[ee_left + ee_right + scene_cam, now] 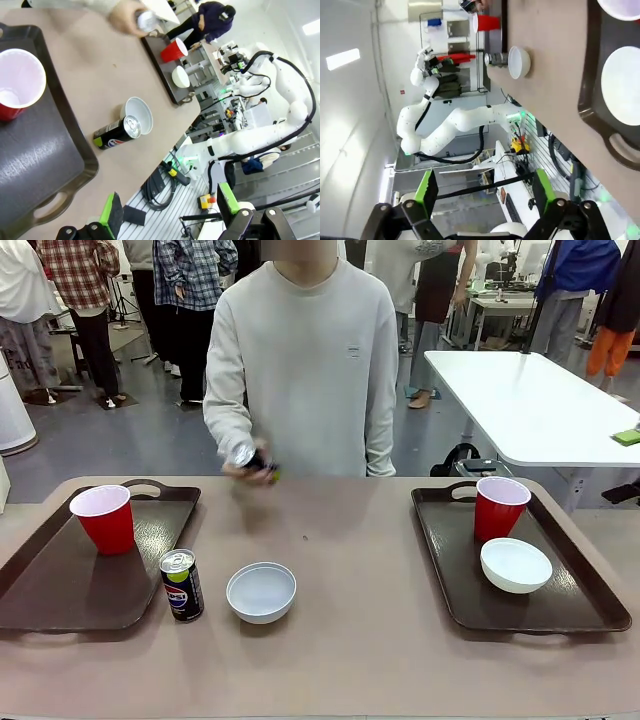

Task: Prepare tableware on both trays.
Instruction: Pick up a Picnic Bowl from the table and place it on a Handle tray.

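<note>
- Your tan table [350, 570] stands in a busy workshop, with a white table [530, 400] behind it on the right.
- The left tray [60, 590] carries a red cup [103, 520], mouth up. The right tray [590, 610] carries a second cup [498, 508] and a bowl [515, 565].
- Between the trays a can [182, 585] stands upright, long axis vertical, just beside a loose bowl [261, 592].
- The person's hand [252, 470] holds what looks like a second can [243, 454], blurred.
- Your left gripper [167, 210] and right gripper [485, 192] are spread wide, holding nothing.
</note>
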Available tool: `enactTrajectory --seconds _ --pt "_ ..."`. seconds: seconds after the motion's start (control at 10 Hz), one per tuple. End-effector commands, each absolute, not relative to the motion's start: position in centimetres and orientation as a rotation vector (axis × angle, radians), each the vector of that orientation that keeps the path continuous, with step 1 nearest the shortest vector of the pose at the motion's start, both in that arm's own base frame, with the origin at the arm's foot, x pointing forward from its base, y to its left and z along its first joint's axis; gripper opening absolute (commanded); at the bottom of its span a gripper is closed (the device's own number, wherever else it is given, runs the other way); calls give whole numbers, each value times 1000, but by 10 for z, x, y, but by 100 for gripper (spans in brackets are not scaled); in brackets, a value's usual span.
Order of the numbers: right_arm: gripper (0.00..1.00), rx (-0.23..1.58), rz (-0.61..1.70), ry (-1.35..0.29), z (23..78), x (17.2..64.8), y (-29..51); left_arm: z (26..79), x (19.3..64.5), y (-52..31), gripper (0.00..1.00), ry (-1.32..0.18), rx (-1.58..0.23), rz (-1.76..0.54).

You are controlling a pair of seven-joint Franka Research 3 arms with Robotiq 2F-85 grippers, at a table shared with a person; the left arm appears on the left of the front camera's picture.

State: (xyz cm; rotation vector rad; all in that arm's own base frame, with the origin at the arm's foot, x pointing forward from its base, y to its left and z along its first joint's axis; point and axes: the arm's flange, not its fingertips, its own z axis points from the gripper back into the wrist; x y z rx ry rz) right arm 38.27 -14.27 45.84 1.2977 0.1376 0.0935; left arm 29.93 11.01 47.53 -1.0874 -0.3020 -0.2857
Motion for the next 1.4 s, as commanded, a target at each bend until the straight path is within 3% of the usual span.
enactTrajectory --seconds 0.0,0.8,1.0,1.3 --pt "99 1340 39 202 465 370 -149 474 299 111 100 -332 -1107 -307" --pt "99 1340 39 202 465 370 -149 475 299 110 100 -302 -1087 -286" --pt "99 1340 39 202 465 370 -149 490 275 35 100 -335 -765 -472" --pt "99 1340 39 202 465 370 -149 492 300 -33 100 -295 -539 -532"
